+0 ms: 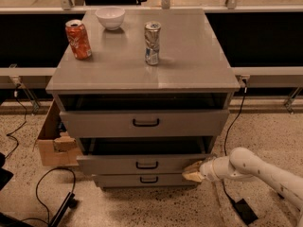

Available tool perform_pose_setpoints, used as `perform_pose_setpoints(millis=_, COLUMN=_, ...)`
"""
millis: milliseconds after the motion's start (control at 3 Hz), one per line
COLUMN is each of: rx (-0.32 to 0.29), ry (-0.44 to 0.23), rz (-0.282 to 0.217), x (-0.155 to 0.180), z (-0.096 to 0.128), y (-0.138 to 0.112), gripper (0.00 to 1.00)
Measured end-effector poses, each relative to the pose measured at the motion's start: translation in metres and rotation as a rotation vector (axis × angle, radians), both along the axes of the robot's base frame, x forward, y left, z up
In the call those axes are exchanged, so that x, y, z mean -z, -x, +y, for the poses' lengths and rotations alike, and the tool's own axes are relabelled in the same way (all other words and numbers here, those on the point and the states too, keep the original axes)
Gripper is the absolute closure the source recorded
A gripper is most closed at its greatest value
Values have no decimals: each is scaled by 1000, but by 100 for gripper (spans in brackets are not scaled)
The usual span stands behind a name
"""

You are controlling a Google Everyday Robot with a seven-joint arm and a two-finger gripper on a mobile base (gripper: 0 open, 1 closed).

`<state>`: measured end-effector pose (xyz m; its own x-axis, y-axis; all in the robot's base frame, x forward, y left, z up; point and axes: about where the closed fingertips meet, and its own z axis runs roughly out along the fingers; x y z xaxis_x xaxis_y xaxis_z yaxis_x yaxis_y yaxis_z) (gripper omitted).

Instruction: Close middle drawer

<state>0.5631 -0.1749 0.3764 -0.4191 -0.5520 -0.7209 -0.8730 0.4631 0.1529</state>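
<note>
A grey cabinet (189, 56) with three drawers stands on a speckled floor (142, 207). The middle drawer (118, 165) is pulled out, so its dark inside shows above its low flat front, and the small black bar handle (147, 165) sits at the centre of that front. The top drawer (94, 123) above it is also pulled out, with a taller front and a black handle of its own. The bottom drawer (118, 179) sits further back, just below the middle one. The robot's white arm (255, 167) reaches in low from the right, and its gripper (191, 175), tan at the tip, rests at the right end of the middle drawer's front, right by the lower corner and seemingly touching it. Whether the gripper is clenched or released I cannot tell from here. On the cabinet's top stand a red soda can (78, 39) at the left, a white bowl (110, 17) near the back edge, and a silver can (152, 43) close to the middle, all upright and apart from one another. An open cardboard box (49, 143) sits on the floor against the cabinet's left side. Black cables (45, 178) trail across the floor at the left, and a small black block (244, 211) lies on the floor below the arm.
</note>
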Motion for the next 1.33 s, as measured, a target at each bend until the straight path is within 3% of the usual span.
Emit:
perform_pose_setpoints(millis=333, rx=-4, ry=-3, rz=3, x=2, z=3, y=1, gripper=0)
perform_pose_setpoints(millis=667, rx=-4, ry=-3, rz=3, x=2, z=3, y=1, gripper=0)
perform_pose_setpoints(millis=1000, rx=-30, ry=9, rz=-5, x=2, z=8, y=3, gripper=26)
perform_pose_setpoints(millis=1333, rx=-164, ry=107, rz=-29, x=-13, z=22, y=29, gripper=49)
